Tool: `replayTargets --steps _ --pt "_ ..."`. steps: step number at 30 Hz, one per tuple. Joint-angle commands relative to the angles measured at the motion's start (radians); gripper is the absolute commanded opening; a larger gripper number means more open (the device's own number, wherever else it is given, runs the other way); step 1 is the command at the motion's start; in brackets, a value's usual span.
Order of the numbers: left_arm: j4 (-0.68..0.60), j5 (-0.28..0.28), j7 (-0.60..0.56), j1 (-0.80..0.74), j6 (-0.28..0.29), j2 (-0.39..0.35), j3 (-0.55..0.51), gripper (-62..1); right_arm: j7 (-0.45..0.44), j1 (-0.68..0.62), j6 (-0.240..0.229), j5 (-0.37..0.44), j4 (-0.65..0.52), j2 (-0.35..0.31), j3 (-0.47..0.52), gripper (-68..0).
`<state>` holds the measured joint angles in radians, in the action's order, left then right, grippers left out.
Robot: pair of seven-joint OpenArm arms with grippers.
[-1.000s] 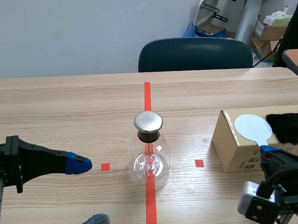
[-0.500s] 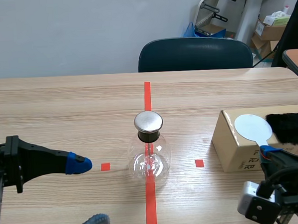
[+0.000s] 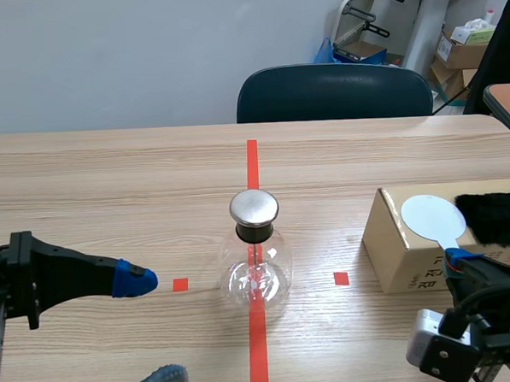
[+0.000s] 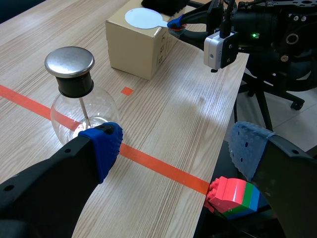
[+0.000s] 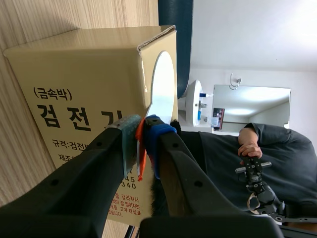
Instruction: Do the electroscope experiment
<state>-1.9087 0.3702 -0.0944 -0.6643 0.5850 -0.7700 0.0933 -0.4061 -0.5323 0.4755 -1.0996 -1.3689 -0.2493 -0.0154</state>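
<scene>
Nothing differs from the frames a second ago: both arms and every object sit where they were. The electroscope point(image 3: 256, 264), a round clear glass flask, stands upright on the red tape line point(image 3: 252, 161) at the middle of the worktop point(image 3: 109, 181), between the two arms. The left end effector point(image 3: 147, 333) is released, its blue-padded fingers spread wide at the near left, well apart from the flask. To the right sits a closed cardboard box point(image 3: 404, 252); a white disc paddle point(image 3: 432, 216) lies on its top, and a piece of black fur point(image 3: 496, 217) rests just right of the disc. The right end effector point(image 5: 141, 144), at the near right, is clenched on the paddle's orange handle at the near edge of the box. A dark chair point(image 3: 334, 91) stands beyond the far edge. In the left wrist view, red, green and blue bricks point(image 4: 233, 196) show past the worktop's edge, beside one finger. The flask is plugged by a black stopper under a flat metal cap point(image 3: 254, 207), and a thin rod point(image 4: 84, 111) runs down from it inside the glass.
</scene>
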Motion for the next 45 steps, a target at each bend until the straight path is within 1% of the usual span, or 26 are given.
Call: replayTargets --steps 1,24,27,33,35,36,37,41,43,45 --pt "-0.016 0.011 -0.014 0.008 0.005 0.008 0.009 -14.4 0.003 0.003 0.0 0.0 -0.014 -0.005 0.003 -66.9" --pt "-0.016 0.011 -0.014 0.008 0.0 0.008 0.009 -14.4 0.004 0.003 0.0 0.0 -0.014 -0.005 0.003 -66.9" --pt "-0.016 0.011 -0.014 0.008 -0.02 0.008 0.009 -14.4 0.004 0.003 0.0 0.0 -0.014 -0.005 0.003 -66.9" --pt "-0.016 0.011 -0.014 0.008 -0.023 0.008 0.009 -14.4 0.004 0.003 0.0 0.0 -0.014 -0.005 0.003 -66.9" --pt "-0.016 0.011 -0.015 0.008 -0.033 0.007 0.009 -14.8 0.004 0.003 0.0 0.0 -0.014 -0.005 0.003 -66.9" --pt "-0.016 0.011 -0.016 0.008 -0.041 0.007 0.009 -15.9 0.004 0.003 0.0 0.0 -0.014 -0.005 0.003 -66.9" --pt "-0.016 0.011 -0.017 0.008 -0.048 0.007 0.009 -18.7 0.004 0.003 0.0 0.0 -0.014 -0.005 0.003 -66.9" --pt "-0.016 0.006 -0.018 0.008 -0.053 0.007 0.009 -34.4 0.004 0.003 0.0 0.0 -0.014 -0.005 0.003 -66.9" --pt "-0.016 0.003 -0.018 0.008 -0.075 0.007 0.009 -42.0 0.003 0.003 0.0 0.0 -0.014 -0.005 0.003 -66.9" --pt "-0.016 0.002 -0.018 0.008 -0.095 0.007 0.009 -45.7 0.003 0.003 0.014 0.0 -0.015 -0.005 0.003 -66.9"
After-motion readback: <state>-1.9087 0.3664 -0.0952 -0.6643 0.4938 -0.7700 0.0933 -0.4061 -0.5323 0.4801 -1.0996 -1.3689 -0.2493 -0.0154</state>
